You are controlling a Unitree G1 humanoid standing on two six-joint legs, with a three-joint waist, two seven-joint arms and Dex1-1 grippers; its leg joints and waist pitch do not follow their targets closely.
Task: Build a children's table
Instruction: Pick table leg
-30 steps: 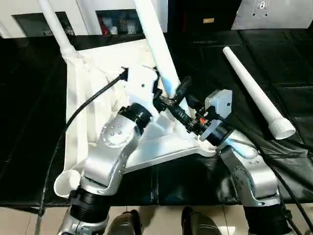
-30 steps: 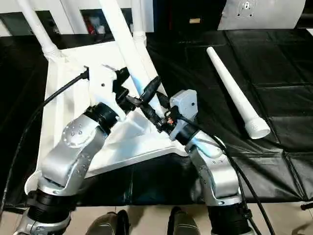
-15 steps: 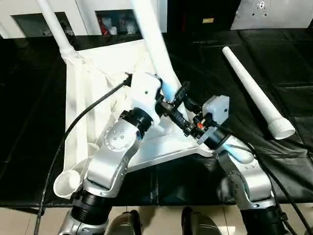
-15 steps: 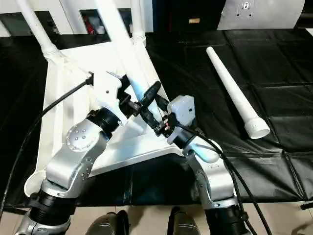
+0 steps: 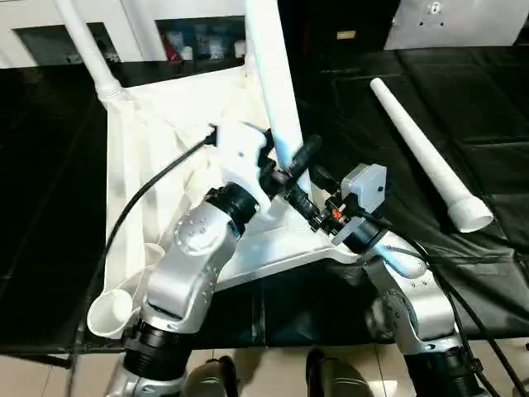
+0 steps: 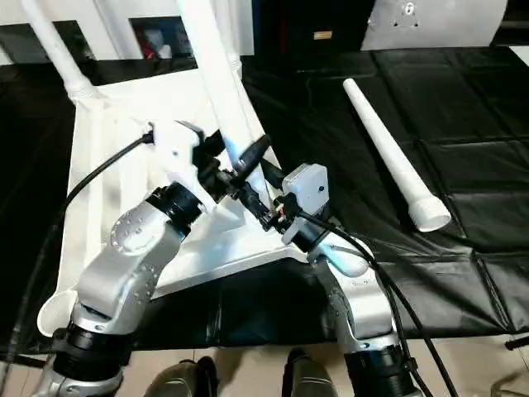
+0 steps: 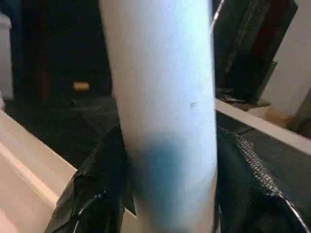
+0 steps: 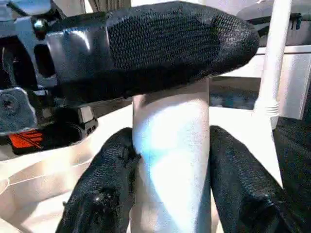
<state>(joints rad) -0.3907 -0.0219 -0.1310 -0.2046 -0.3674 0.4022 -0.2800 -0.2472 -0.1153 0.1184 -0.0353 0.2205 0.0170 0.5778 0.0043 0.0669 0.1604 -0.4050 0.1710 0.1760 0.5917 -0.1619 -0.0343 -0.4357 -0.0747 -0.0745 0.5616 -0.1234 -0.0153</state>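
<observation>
Nearest the camera, two silver forearms rise from the lower edge; dark shapes at the very bottom, between them, are too cropped to identify.

The children's table (image 5: pixel 165 165) lies upside down on the black-covered desk (image 5: pixel 463 116), ribbed underside up. Its near-left round corner socket (image 5: pixel 111 314) is open and sits at the desk's front edge. The near-right corner is hidden behind the two end effectors.

The right end effector (image 8: pixel 170 194) pinches the lower part of a white tapered leg (image 5: pixel 273 91), one black finger (image 8: pixel 104 189) against each side of the tube. This leg stands up from the near-right corner area, leaning slightly; its foot and the socket are screened by the fingers, so seating cannot be confirmed.

The left end effector (image 7: pixel 167 194) straddles the same leg just above the right one, a finger (image 7: pixel 92 194) at each side. In the left wrist view the fingers lie against or very near the tube; a firm clamp cannot be told.

A black cable (image 5: pixel 140 198) runs from the left wrist across the tabletop underside.

Farther back, a second leg (image 5: pixel 87 45) stands at the far-left corner, its top cut off by the frame. A third leg (image 6: pixel 230 33) at the far-right corner is largely hidden behind the held one.

To the right, well apart, a loose leg (image 5: pixel 426 153) lies flat on the desk, wide end nearest.
</observation>
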